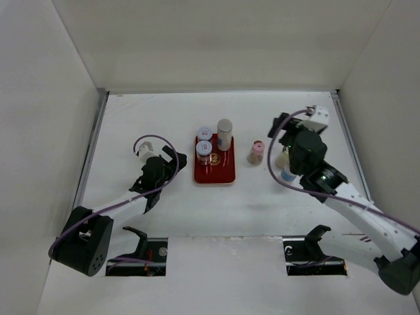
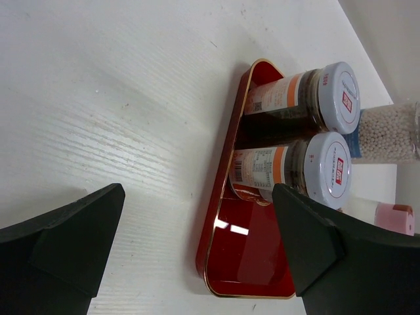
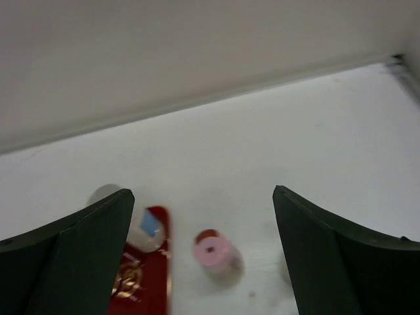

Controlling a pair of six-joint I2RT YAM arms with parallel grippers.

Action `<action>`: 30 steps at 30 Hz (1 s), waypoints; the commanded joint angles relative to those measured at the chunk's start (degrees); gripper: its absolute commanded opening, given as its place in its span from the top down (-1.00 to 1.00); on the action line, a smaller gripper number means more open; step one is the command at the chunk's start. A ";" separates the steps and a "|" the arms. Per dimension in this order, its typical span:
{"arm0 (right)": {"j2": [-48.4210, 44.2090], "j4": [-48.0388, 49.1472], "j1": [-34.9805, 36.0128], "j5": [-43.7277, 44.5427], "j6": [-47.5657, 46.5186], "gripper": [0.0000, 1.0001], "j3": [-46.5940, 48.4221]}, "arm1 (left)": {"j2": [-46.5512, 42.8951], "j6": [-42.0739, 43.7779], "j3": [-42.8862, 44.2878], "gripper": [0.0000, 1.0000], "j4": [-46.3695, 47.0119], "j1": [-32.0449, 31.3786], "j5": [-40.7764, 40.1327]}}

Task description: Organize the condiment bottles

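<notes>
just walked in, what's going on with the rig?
Small spice jars are being sorted onto a flat red tray. Three grey-capped jars stand at its far end; a pink-capped jar stands on the table to its right. The left gripper and right gripper are both open and empty, one left of the tray, one near the pink-capped jar.

Jar [image 1: 283,159] partly hidden behind right arm [image 1: 348,197], tray [image 3: 141,289] blurred, cut by bottom edge, bead-filled jar [image 2: 394,216] clipped at right edge.
</notes>
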 commanded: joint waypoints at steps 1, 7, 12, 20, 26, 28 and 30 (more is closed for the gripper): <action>-5.94 -10.26 -3.87 11.38 4.76 -0.90 -6.86 | 0.00 -0.37 0.55 -1.00 2.12 -0.85 -0.15; -7.02 -22.33 -8.36 6.05 15.22 -1.00 -11.96 | 1.05 -0.28 0.72 -1.00 2.29 -1.38 -1.03; -4.47 -17.49 -9.67 -1.00 16.46 -1.00 -15.39 | 0.52 -0.10 0.46 -1.00 2.47 -1.82 -2.17; -2.17 -14.68 -12.14 -1.53 16.63 -0.07 -16.45 | 1.84 -0.19 0.81 -1.00 2.56 -1.56 -1.12; -7.28 -20.83 -2.66 -1.70 18.30 0.05 -8.47 | 1.93 -0.28 0.90 -1.00 2.56 -1.99 -1.64; -5.88 -20.57 2.34 -1.97 18.48 0.04 -5.04 | 2.55 -0.37 1.34 -1.00 2.38 -2.08 -0.77; -2.28 -16.81 6.31 -2.05 18.13 0.03 -2.40 | 2.28 -0.37 1.17 -1.00 2.64 -2.26 -0.94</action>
